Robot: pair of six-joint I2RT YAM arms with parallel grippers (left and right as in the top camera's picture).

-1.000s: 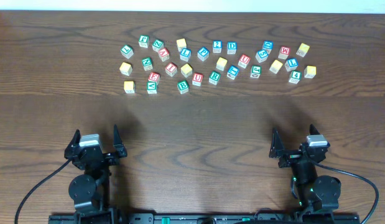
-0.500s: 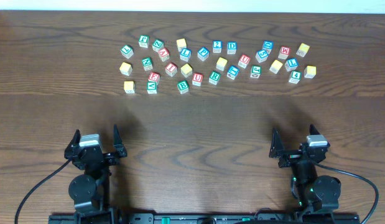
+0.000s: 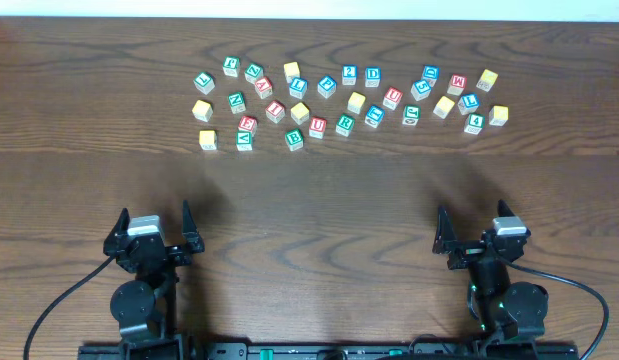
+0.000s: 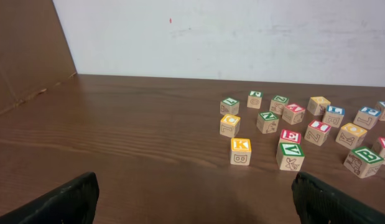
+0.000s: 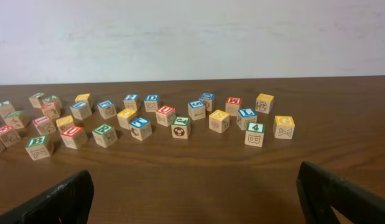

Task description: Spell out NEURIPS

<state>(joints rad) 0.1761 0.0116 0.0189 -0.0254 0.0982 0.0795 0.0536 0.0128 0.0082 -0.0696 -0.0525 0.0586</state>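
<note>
The lettered wooden cubes lie scattered across the far half of the table. Among them I read a green N [image 3: 236,101], a red E [image 3: 247,125], a red I [image 3: 275,111], a red U [image 3: 317,127], a green R [image 3: 345,124] and a blue P [image 3: 327,86], with yellow-faced cubes such as the one at the middle [image 3: 300,112]. My left gripper [image 3: 154,216] rests open near the front left, far from the cubes. At the front right, the right gripper [image 3: 474,218] also stands open with nothing in it. The left wrist view shows the N [image 4: 267,121] and the E [image 4: 290,137] ahead.
Other cubes lie mixed in: blue 2 [image 3: 349,75], blue D [image 3: 372,76], green 4 [image 3: 474,123], green L [image 3: 203,81], yellow K [image 3: 208,139]. A bare band of dark wood [image 3: 309,200] separates the cubes from the arms. A white wall [image 5: 192,37] stands behind the table.
</note>
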